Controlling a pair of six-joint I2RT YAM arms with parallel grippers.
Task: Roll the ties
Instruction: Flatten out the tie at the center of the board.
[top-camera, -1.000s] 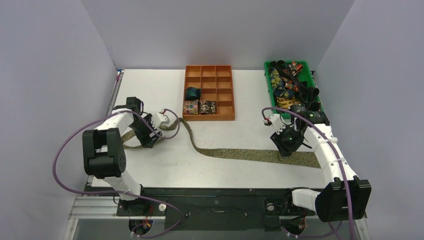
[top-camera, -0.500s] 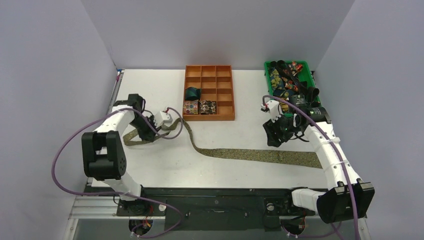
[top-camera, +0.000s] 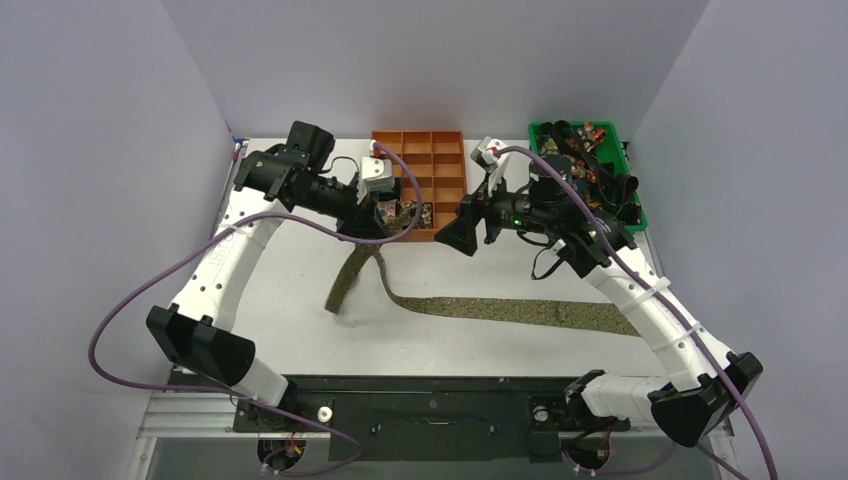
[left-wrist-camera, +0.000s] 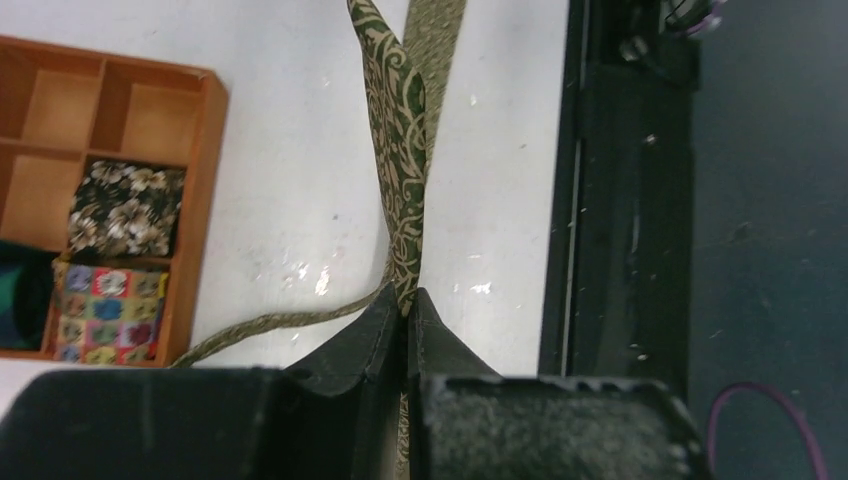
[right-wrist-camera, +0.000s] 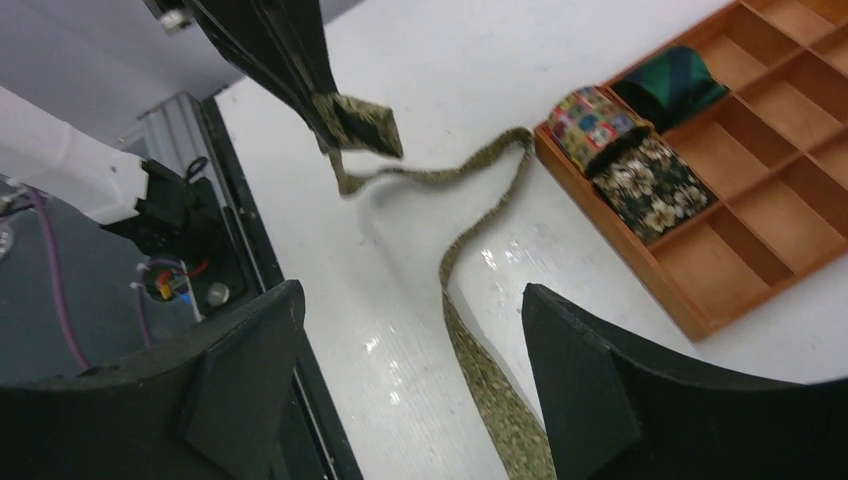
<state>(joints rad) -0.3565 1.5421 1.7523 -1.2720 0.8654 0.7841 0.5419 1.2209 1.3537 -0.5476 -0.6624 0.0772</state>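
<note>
Tension is my guess at why the left gripper (left-wrist-camera: 405, 303) stays out of rolling: clamped on one end of the olive-gold tie (top-camera: 500, 308), lifted near the orange tray (top-camera: 418, 135), rest trailing across the table (top-camera: 480, 350), right gripper (right-wrist-camera: 412, 345) gaping empty, and I read no writing.

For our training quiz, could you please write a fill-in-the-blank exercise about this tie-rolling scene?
1. The left gripper is ___ on the olive-gold tie.
2. The right gripper is ___ and holds nothing.
3. The orange wooden tray holds ___ rolled ties.
4. Other ties are heaped in the ___ bin.
Missing words: shut; open; three; green.
</note>
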